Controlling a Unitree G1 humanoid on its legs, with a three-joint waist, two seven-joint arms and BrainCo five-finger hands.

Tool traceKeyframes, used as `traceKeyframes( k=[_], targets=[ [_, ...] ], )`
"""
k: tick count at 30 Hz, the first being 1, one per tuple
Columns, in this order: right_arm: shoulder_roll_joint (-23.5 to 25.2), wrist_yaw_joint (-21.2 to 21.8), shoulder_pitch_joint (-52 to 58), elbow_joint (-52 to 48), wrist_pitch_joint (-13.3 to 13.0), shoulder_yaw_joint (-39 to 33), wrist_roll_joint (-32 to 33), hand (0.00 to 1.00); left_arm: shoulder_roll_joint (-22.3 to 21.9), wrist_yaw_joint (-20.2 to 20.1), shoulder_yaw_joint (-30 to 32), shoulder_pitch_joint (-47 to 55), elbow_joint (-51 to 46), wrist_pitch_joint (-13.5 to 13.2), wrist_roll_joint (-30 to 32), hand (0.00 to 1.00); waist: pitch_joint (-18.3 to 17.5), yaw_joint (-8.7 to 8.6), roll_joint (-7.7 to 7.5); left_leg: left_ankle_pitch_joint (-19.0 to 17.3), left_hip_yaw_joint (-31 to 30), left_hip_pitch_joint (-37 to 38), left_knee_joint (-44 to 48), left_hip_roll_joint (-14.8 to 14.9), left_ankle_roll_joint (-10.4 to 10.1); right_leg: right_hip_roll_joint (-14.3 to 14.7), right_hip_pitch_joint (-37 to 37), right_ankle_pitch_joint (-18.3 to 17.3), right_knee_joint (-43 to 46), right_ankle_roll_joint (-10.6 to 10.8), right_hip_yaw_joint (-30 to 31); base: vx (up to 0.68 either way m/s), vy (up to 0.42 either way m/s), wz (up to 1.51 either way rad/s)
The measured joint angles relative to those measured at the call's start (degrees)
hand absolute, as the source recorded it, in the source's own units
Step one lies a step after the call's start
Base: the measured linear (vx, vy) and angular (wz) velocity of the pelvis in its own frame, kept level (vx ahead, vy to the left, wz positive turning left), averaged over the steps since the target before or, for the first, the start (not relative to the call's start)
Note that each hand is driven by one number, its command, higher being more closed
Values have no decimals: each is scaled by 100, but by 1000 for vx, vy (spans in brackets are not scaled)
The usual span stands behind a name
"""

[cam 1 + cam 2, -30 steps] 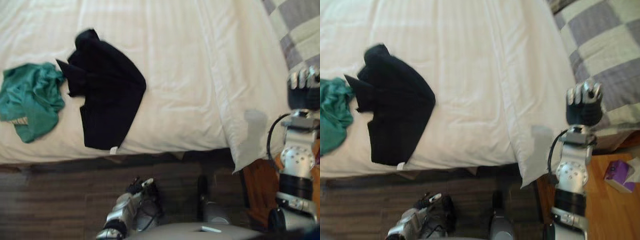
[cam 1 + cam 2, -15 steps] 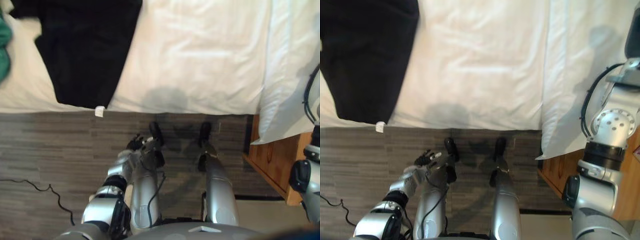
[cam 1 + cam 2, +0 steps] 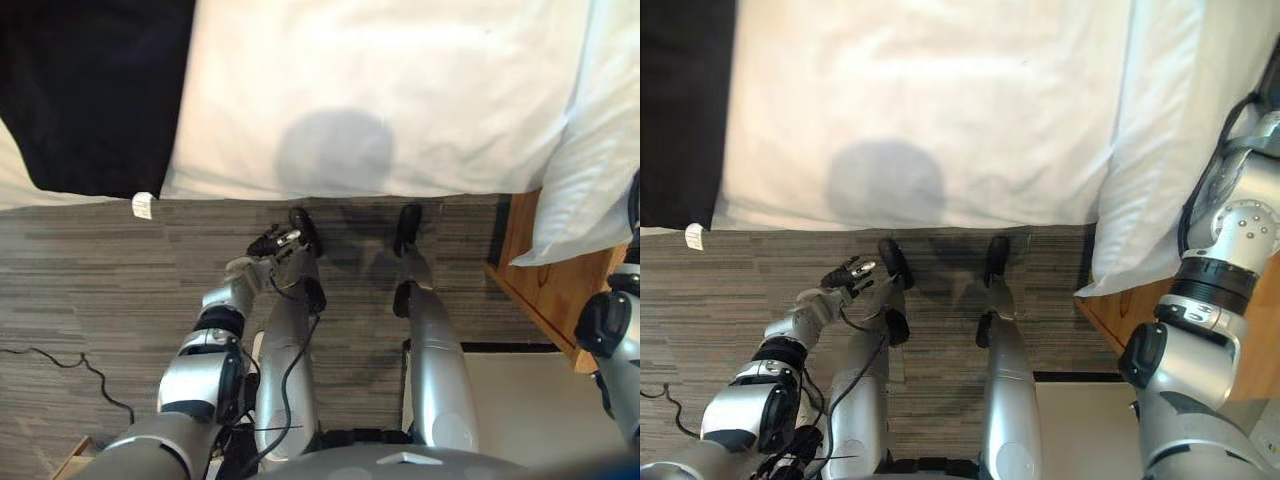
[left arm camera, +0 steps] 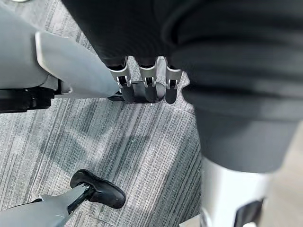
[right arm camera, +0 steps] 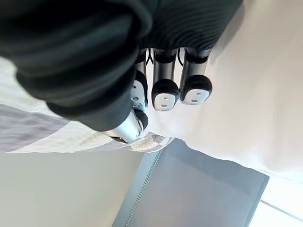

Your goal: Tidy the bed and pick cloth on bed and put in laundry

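A black cloth (image 3: 90, 90) lies on the white bed (image 3: 380, 80) at the left and drapes over the near edge, with a small white tag (image 3: 142, 205) hanging from its hem. My left hand (image 3: 268, 243) hangs low over the grey floor, well short of the bed, its fingers (image 4: 147, 85) relaxed and holding nothing. My right hand (image 5: 163, 92) is raised over the white bedding at the right, close to a grey-checked blanket (image 5: 28, 127). Its fingers are curled in and it holds nothing.
A white duvet fold (image 3: 590, 150) hangs off the bed's right corner over a wooden nightstand (image 3: 540, 290). Grey striped carpet (image 3: 100, 290) runs along the bed's near edge. A pale floor panel (image 3: 520, 400) lies at the lower right.
The camera has tipped down towards the floor, so the green cloth and most of the black cloth have slid out of the picture. The right hand has left the eye views' frame.
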Motion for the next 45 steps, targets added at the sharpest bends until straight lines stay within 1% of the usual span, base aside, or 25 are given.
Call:
traceKeyframes(
  k=[4, 6, 9, 11, 13, 15, 16, 17, 18, 21, 22, 24, 25, 26, 28, 29, 30, 31, 33, 34, 36, 39, 40, 43, 45],
  targets=[
    [510, 419, 81, 415, 163, 61, -16, 100, 14, 19, 172, 29, 20, -31, -12, 0, -89, -102, -281, -25, 166, 195, 20, 77, -34, 83, 155, 117, -150, -34, 126, 3, -45, -21],
    [717, 579, 284, 456, 218, 115, -126, 100, -34, 52, 211, 30, 10, -46, -135, 0, -111, -176, -317, -82, 181, 277, 112, 129, -67, 118, 268, 128, -178, -50, 138, 2, -57, -16],
    [1117, 847, 819, 461, 257, 175, -391, 100, -106, 90, 425, 78, 9, -146, -175, 0, -220, -196, -494, -205, 331, 359, 304, 218, -85, 202, 318, 142, -178, -71, 304, 1, -64, -27],
    [1321, 930, 1112, 472, 251, 220, -603, 100, -188, 208, 444, 154, -6, -185, -290, 0, -227, -241, -505, -285, 361, 437, 435, 276, -93, 236, 418, 135, -177, -84, 349, 1, -57, -25],
    [1446, 891, 1451, 795, 222, 323, -913, 100, -293, 304, 448, 244, -10, -247, -405, 0, -243, -249, -532, -357, 464, 557, 519, 331, -100, 268, 500, 125, -171, -100, 439, 0, -46, -25],
    [1560, 548, 2046, 1876, 197, 556, -1402, 100, -509, 348, 542, 319, -19, -318, -534, 0, -253, -195, -476, -411, 507, 633, 599, 366, -126, 288, 515, 99, -113, -133, 507, 8, -57, -23],
    [1666, 467, 2212, 2095, 206, 614, -1491, 100, -569, 396, 613, 333, -18, -323, -581, 0, -249, -187, -448, -422, 518, 643, 614, 375, -127, 296, 515, 99, -104, -134, 522, 13, -61, -20],
    [1932, 371, 2516, 2362, 211, 726, -1721, 100, -647, 465, 633, 387, -17, -378, -623, 0, -254, -186, -402, -436, 573, 683, 631, 395, -120, 306, 518, 100, -76, -133, 566, 20, -57, -21],
    [2162, 329, 2819, 2493, 232, 826, -1955, 100, -689, 532, 638, 441, -12, -386, -623, 0, -249, -190, -356, -485, 619, 765, 699, 441, -116, 321, 584, 101, -49, -131, 596, 26, -56, -22],
    [2226, 280, 3322, 2513, 222, 905, -2392, 100, -814, 630, 674, 587, -13, -437, -635, 0, -315, -194, -226, -714, 609, 1019, 1015, 563, -110, 367, 937, 55, -5, -99, 595, 23, -43, -13],
    [2195, 273, 3354, 2490, 186, 902, -2513, 0, -840, 653, 676, 608, -12, -445, -657, 0, -324, -198, -209, -753, 599, 1080, 1060, 576, -101, 368, 1017, 27, 13, -91, 589, 0, 0, 0],
    [2125, 160, 3421, 2331, 0, 884, -3142, 0, -916, 678, 777, 717, -8, -446, -664, 0, -399, -187, -166, -889, 575, 1261, 1128, 589, -113, 346, 1237, -55, 45, -81, 572, -4, -14, 4],
    [2136, -102, 3425, 2299, -121, 883, -3779, 0, -933, 677, 869, 838, -10, -458, -659, 0, -510, -180, -176, -907, 576, 1352, 1099, 573, -92, 312, 1308, -96, 41, -87, 567, 4, -29, 4],
    [2139, -385, 3433, 2303, -185, 885, -4583, 0, -948, 678, 864, 953, -8, -485, -652, 0, -577, -174, -157, -909, 570, 1431, 1074, 545, -89, 281, 1401, -111, 25, -78, 540, 16, -32, 7],
    [2183, -1242, 3581, 2312, -293, 967, -6756, 0, -1042, 675, 831, 1205, 5, -523, -577, 0, -722, -108, -95, -916, 524, 1634, 1004, 488, -77, 207, 1636, -148, -9, -69, 402, 38, -23, 19],
    [2223, -1629, 3800, 2321, -290, 1066, -7648, 0, -1103, 676, 756, 1368, 15, -570, -542, 0, -837, -19, -41, -922, 451, 1770, 951, 458, -83, 184, 1840, -166, -82, -71, 297, 51, -16, 28],
    [2252, -1738, 3910, 2326, -251, 1117, -7914, 0, -1128, 678, 674, 1466, 14, -618, -540, 0, -924, 1, -27, -920, 441, 1823, 921, 438, -86, 164, 1925, -184, -117, -91, 239, 64, -18, 37],
    [2377, -1846, 4156, 2330, -89, 1234, -8347, 0, -1197, 678, 502, 1733, 15, -783, -526, 0, -1223, 66, -24, -926, 362, 1907, 868, 404, -101, 124, 2074, -254, -156, -82, 88, 79, -13, 30],
    [2532, -1863, 4424, 2366, 17, 1423, -8750, 0, -1238, 681, 243, 2058, 36, -944, -351, 0, -1509, 89, -29, -907, 283, 2109, 729, 322, -136, 53, 2329, -331, -194, -85, -61, 115, 6, 35],
    [2680, -1861, 4560, 2413, 76, 1465, -8976, 0, -1281, 678, 71, 2235, 40, -1028, -301, 0, -1660, 155, -56, -907, 277, 2290, 620, 263, -146, 20, 2489, -377, -212, -86, -91, 107, 20, 27],
    [2886, -1801, 4739, 2520, 183, 1595, -9240, 0, -1317, 674, -174, 2465, 98, -1166, -134, 0, -1914, 155, -51, -898, 208, 2498, 443, 152, -159, -51, 2725, -431, -295, -37, -206, 105, 17, 25],
    [3137, -1590, 5008, 2765, 293, 1718, -9239, 0, -1386, 634, -495, 2708, 212, -1357, -90, 0, -2161, 151, -56, -816, 148, 2903, 54, -53, -184, -165, 3089, -479, -395, 79, -328, 121, 24, 26],
    [3192, -1560, 5097, 2849, 333, 1789, -9260, 0, -1413, 616, -552, 2803, 245, -1431, -71, 0, -2222, 155, -55, -744, 139, 3075, -72, -116, -147, -193, 3209, -497, -406, 106, -339, 140, 28, 9],
    [3229, -1574, 5243, 3000, 335, 1917, -9591, 0, -1446, 505, -818, 3201, 404, -1604, 145, 0, -2437, 140, -23, -633, 116, 3814, -597, -345, -172, -281, 3789, -580, -521, 235, -399, 143, 40, 6],
    [3226, -1581, 5292, 3062, 327, 2012, -9821, 0, -1467, 507, -957, 3335, 468, -1629, 161, 0, -2497, 143, 8, -621, 103, 4121, -753, -430, -176, -291, 4034, -619, -522, 281, -447, 95, 45, 9]
  ],
)
